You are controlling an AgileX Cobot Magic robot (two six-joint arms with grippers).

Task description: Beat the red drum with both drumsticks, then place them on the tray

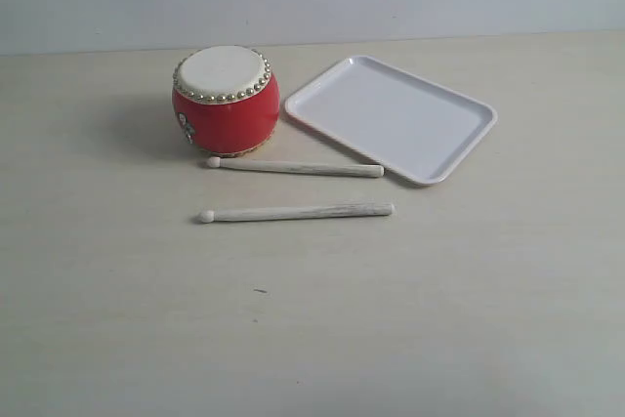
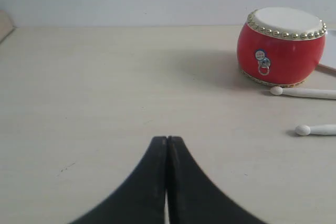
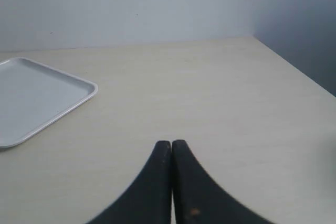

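the tray (image 1: pixel 391 116) sits just right of the red drum (image 1: pixel 226 102). far drumstick (image 1: pixel 296 168) and near drumstick (image 1: pixel 298 212) lie on the table (image 1: pixel 391 319), outside it. left gripper (image 2: pixel 167 139) and right gripper (image 3: pixel 171 142) are both pressed together.

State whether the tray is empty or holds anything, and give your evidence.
Empty. The tray shows only bare white surface; both drumsticks lie on the table, outside it.

The red drum (image 1: pixel 226 102) stands upright, cream head up. Just beside it lies the empty white tray (image 1: pixel 392 116). Two whitish drumsticks (image 1: pixel 296 168) (image 1: pixel 296 212) lie parallel before the drum, the far one nearly touching it.
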